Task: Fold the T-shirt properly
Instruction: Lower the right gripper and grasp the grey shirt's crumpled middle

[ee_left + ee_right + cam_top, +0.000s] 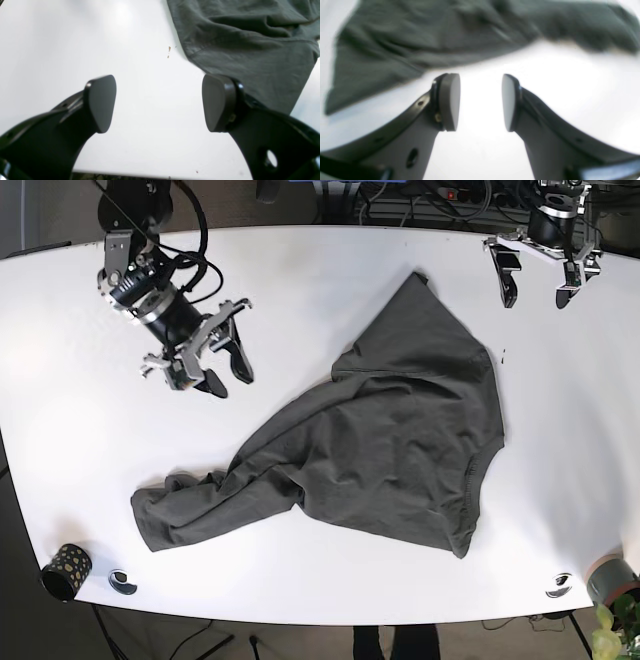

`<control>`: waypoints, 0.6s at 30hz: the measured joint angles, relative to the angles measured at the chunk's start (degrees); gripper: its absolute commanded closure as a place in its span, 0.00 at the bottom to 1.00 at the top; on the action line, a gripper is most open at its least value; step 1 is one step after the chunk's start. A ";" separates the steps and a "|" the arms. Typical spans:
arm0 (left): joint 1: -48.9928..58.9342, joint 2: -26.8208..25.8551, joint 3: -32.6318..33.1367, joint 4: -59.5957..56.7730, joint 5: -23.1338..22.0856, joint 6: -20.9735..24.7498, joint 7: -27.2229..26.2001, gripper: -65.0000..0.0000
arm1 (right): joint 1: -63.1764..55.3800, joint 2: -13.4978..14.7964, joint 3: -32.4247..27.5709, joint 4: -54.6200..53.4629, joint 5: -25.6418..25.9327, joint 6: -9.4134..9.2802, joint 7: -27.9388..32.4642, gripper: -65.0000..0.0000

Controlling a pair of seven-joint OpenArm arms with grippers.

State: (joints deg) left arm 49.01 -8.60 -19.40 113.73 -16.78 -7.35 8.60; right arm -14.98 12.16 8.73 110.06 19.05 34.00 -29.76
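Note:
A dark grey T-shirt (400,440) lies crumpled and spread on the white table (300,280), with one bunched end at the lower left and a pointed end toward the back. My left gripper (535,298) is open and empty at the back right, apart from the shirt. In the left wrist view the gripper (158,105) hovers over bare table and the shirt (250,37) lies at the upper right. My right gripper (230,383) is open and empty at the left, beside the shirt. In the right wrist view the gripper (481,102) has the shirt (420,37) just beyond its fingers.
A dark dotted cup (65,570) stands at the front left corner. Small round fittings (122,581) (558,585) sit near the front edge. A grey pot with a plant (612,582) stands at the front right corner. Cables run along the back edge.

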 measured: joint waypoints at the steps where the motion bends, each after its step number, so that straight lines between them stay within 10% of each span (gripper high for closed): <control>1: -0.15 -0.07 -0.04 0.00 -0.02 0.02 0.81 0.24 | 1.53 0.02 -0.85 -0.42 0.11 0.81 -1.20 0.59; 18: -1.40 0.17 -0.28 -0.04 0.00 0.24 3.87 0.24 | 26.88 -0.11 -27.10 -18.82 0.28 4.13 -11.32 0.58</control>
State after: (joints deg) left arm 47.62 -8.43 -19.68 113.69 -16.78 -7.11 12.47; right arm 11.90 12.05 -18.37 91.24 19.33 38.13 -41.08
